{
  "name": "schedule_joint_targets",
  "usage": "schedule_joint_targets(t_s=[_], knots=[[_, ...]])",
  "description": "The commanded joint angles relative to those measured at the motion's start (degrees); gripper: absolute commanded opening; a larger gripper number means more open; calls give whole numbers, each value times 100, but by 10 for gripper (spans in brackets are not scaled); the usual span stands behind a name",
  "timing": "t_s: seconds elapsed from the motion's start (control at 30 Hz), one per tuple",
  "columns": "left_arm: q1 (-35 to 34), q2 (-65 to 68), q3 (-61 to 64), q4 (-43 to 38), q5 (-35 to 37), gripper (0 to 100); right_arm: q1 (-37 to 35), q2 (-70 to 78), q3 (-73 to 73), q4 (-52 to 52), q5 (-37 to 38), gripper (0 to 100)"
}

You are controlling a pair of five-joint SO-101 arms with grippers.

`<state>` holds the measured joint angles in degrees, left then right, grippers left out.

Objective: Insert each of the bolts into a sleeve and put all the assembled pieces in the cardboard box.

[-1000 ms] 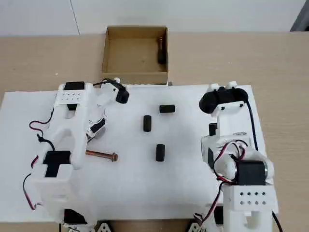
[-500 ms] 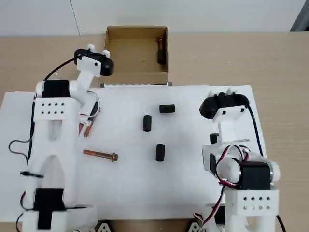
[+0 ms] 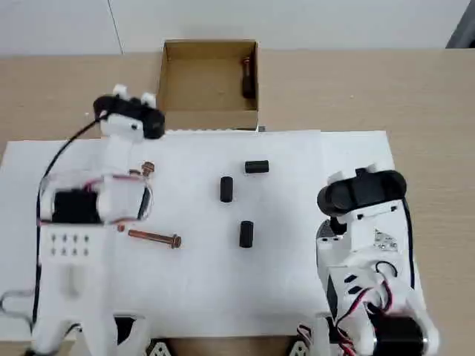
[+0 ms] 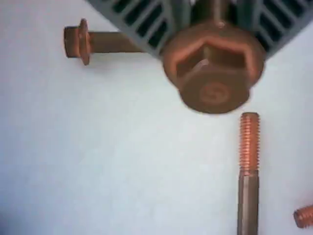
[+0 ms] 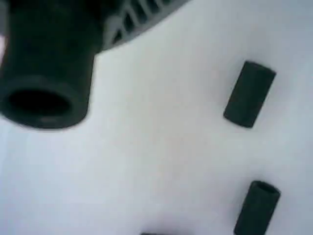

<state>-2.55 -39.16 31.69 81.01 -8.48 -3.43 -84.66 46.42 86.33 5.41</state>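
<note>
Clenching a bolt [image 4: 213, 73] in left gripper [image 4: 211, 12], a sleeve [image 5: 46, 73] in right gripper [image 5: 54, 24]; not yet mated. Counting one assembled piece [image 3: 248, 78] in the box [image 3: 165, 81]; leaving three loose sleeves [image 3: 226, 189], spare bolts [image 3: 154, 237].

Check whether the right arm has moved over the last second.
Yes. In the high view the right arm has drawn back toward the near edge of the table, away from the cardboard box, which stays put.
</note>
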Motion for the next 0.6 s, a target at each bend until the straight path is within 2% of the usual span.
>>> schedule_joint_targets(t_s=[0.0,0.1,0.3,0.57], knots=[[26,-1143,822,-756,229,6,13,-514,466,-409,-53,4],[26,-1943,1525,-1371,396,6,-31,-927,993,-760,-53,4],[44,-3191,2642,-2233,1029,6,-769,-1859,2092,-1525,-149,3],[132,-4519,3820,-2971,1644,6,-1543,-1877,3068,-2730,-352,3]])
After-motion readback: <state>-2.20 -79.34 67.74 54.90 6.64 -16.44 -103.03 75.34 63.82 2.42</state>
